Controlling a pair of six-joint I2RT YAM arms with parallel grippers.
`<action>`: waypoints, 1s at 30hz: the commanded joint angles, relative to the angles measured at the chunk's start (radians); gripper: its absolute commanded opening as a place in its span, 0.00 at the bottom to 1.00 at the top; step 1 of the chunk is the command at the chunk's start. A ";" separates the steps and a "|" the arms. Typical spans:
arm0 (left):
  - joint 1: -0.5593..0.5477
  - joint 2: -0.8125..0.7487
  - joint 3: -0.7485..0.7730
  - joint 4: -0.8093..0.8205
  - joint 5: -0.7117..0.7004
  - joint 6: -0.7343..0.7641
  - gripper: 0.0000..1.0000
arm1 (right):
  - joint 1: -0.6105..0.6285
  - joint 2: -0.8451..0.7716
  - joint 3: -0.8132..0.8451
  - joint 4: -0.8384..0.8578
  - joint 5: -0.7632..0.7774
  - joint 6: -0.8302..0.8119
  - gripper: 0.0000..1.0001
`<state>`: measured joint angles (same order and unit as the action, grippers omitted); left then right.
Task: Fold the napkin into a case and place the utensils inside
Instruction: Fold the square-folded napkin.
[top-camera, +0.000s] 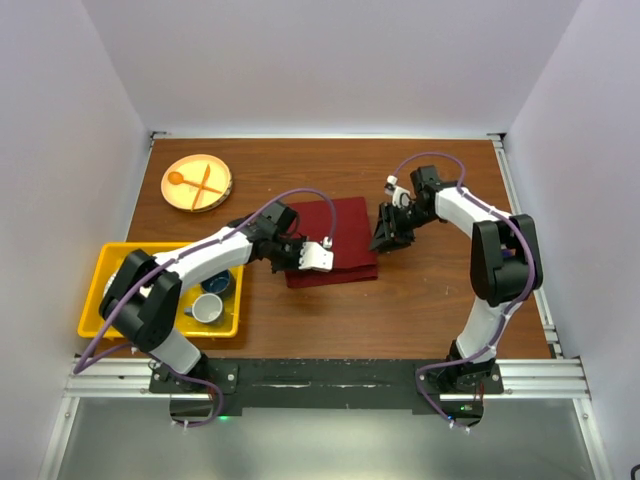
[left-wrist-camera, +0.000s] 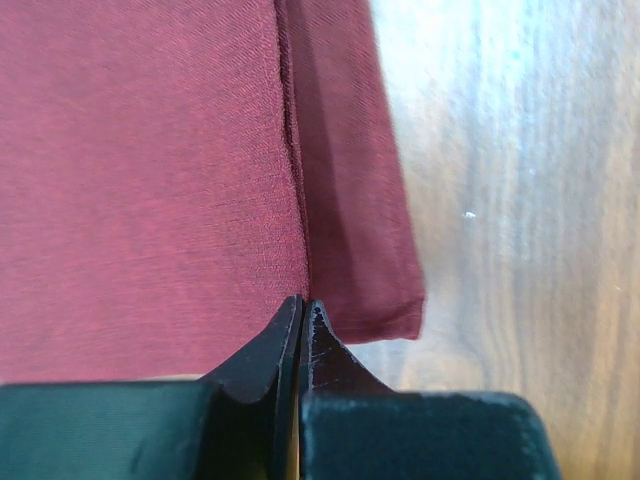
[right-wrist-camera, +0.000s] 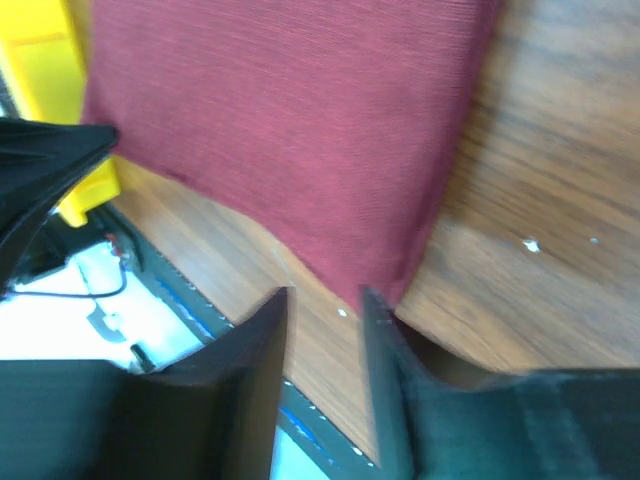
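The maroon napkin (top-camera: 340, 225) lies folded into a rectangle at the table's middle. In the left wrist view the napkin (left-wrist-camera: 150, 180) has a folded flap along its right side. My left gripper (left-wrist-camera: 303, 303) is shut, its tips at that fold line on the near edge; no cloth shows between them. From above, the left gripper (top-camera: 325, 255) sits over the napkin's front edge. My right gripper (right-wrist-camera: 324, 295) is open and empty, with a corner of the napkin (right-wrist-camera: 290, 120) just beyond its right finger. It hovers at the napkin's right edge (top-camera: 385, 240). The utensils are on the plate.
A yellow bin (top-camera: 105, 290) at the left front holds a white cup (top-camera: 208, 308) and a blue cup (top-camera: 218, 283). A round plate (top-camera: 222, 190) at the back left carries an orange spoon and fork. Bare wood lies right of the napkin.
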<state>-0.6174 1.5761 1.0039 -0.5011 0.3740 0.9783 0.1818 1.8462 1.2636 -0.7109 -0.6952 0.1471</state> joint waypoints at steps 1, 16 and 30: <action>-0.004 -0.002 -0.028 0.041 0.016 -0.004 0.00 | 0.013 0.033 -0.015 0.042 0.074 0.011 0.48; -0.002 0.032 -0.027 0.072 0.016 -0.006 0.00 | 0.028 0.077 -0.010 0.073 0.007 0.051 0.33; -0.002 -0.093 -0.047 -0.002 0.039 -0.012 0.00 | 0.027 -0.022 -0.013 -0.039 -0.058 0.005 0.00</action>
<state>-0.6174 1.5707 0.9665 -0.4709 0.3721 0.9783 0.2047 1.9198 1.2522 -0.6975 -0.7017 0.1745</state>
